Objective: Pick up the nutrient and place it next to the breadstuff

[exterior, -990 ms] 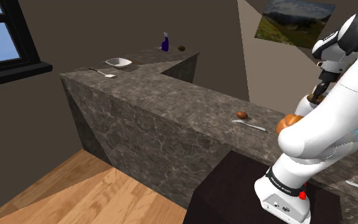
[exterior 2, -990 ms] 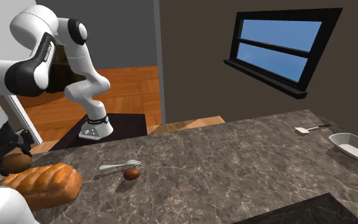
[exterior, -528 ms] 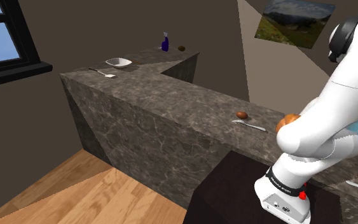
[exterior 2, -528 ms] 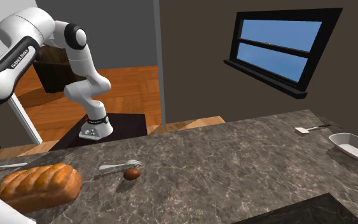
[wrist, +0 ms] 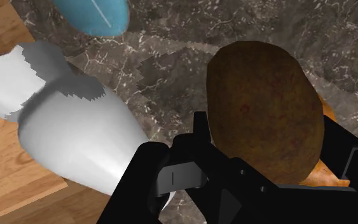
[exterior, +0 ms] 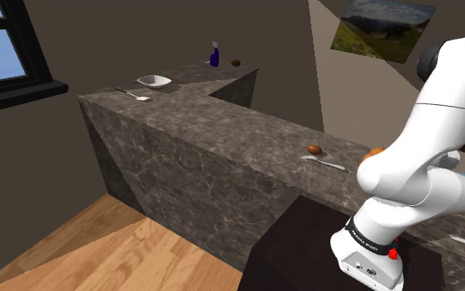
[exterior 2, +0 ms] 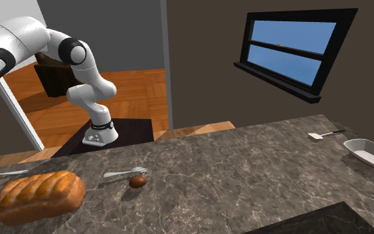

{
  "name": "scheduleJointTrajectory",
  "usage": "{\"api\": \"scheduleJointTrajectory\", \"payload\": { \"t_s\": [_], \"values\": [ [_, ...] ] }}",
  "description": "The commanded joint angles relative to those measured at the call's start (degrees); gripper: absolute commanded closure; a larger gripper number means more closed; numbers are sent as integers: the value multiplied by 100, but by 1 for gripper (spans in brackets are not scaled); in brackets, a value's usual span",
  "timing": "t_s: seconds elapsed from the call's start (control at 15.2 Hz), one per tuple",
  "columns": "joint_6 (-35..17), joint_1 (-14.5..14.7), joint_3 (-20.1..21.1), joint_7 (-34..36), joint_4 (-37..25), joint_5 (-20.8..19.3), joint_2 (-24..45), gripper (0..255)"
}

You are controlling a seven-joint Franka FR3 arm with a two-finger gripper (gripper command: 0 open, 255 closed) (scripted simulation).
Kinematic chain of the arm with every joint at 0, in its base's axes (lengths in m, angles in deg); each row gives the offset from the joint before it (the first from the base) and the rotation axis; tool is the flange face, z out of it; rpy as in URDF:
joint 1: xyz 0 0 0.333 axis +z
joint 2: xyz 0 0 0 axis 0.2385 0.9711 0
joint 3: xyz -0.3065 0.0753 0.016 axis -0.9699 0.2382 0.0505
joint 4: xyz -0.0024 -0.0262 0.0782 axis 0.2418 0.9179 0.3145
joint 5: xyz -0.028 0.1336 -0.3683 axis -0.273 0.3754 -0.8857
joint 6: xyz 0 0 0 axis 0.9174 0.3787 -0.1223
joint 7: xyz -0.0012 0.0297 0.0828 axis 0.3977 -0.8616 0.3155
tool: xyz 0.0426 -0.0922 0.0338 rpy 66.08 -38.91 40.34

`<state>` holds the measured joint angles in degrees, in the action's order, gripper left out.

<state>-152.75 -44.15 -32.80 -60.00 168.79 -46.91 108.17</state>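
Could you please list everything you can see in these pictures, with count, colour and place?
counter: one, dark grey marbled, under everything
bread loaf: one, golden brown, on the counter at the second exterior view's lower left
metal utensils: two, silver, on the counter near the loaf
small brown lump: one, brown, right beside one metal utensil
bowl: one, white, at the second exterior view's right edge
spray bottle: one, blue, on the far counter in the shoulder view
white vessel: one, white, close to the tool
brown oval food: one, brown, between the tool's fingers
arm: one, white with dark joints, on its stand
tool: one, black, shut on the brown oval food
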Motion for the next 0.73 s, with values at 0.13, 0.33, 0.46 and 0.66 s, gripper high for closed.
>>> {"api": "scheduleJointTrajectory", "payload": {
  "t_s": [0.13, 0.33, 0.46, 0.66],
  "values": [
    [100, -550, 112, -434, -485, 337, 484, 255],
    [-101, -555, 149, -456, -326, 391, 545, 255],
    [-232, -562, 176, -474, -228, 432, 593, 255],
    [-424, -580, 222, -504, -93, 500, 672, 255]
  ]
}}
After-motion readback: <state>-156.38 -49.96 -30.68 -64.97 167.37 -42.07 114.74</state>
